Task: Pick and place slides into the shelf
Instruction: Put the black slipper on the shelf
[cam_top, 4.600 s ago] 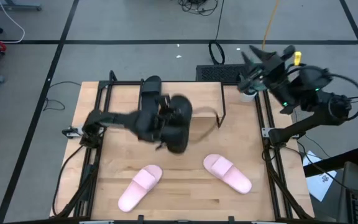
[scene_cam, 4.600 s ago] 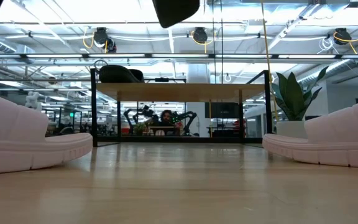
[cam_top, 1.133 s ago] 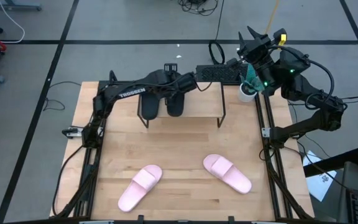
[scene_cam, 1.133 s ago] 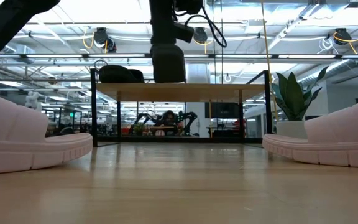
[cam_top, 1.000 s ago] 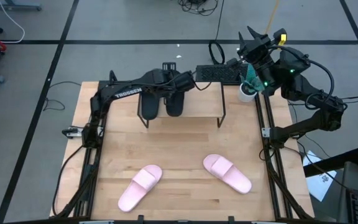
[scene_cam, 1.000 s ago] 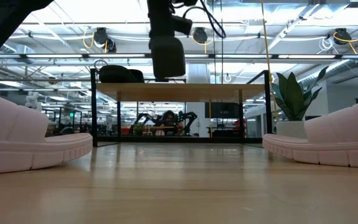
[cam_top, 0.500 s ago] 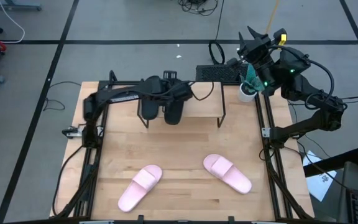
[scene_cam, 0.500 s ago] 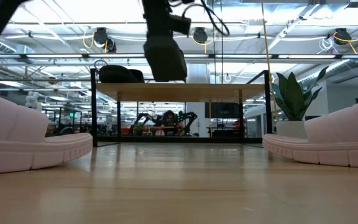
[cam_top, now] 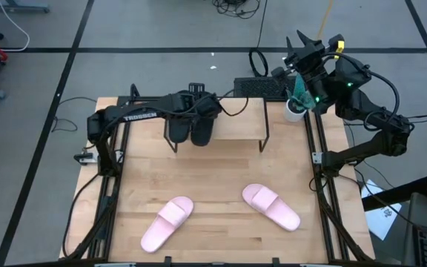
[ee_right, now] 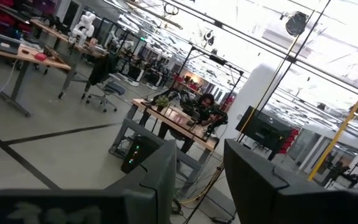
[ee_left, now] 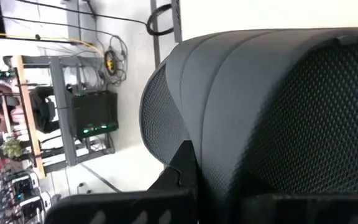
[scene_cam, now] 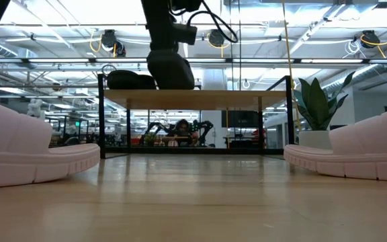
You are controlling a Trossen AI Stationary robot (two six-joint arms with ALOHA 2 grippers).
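From above, the left gripper (cam_top: 199,100) is clamped on a black slide (cam_top: 203,127) over the shelf (cam_top: 243,122), beside the other black slide (cam_top: 176,127); two pink slides (cam_top: 167,223) (cam_top: 271,206) lie well apart on the table (cam_top: 221,170). At table height, the held slide hangs just above the plank, so a tilted release could tip it off. Up close, the left wrist shows the black strap (ee_left: 278,118) against a finger (ee_left: 179,171). Off the table, the right gripper (ee_right: 197,180) waits, jaws apart.
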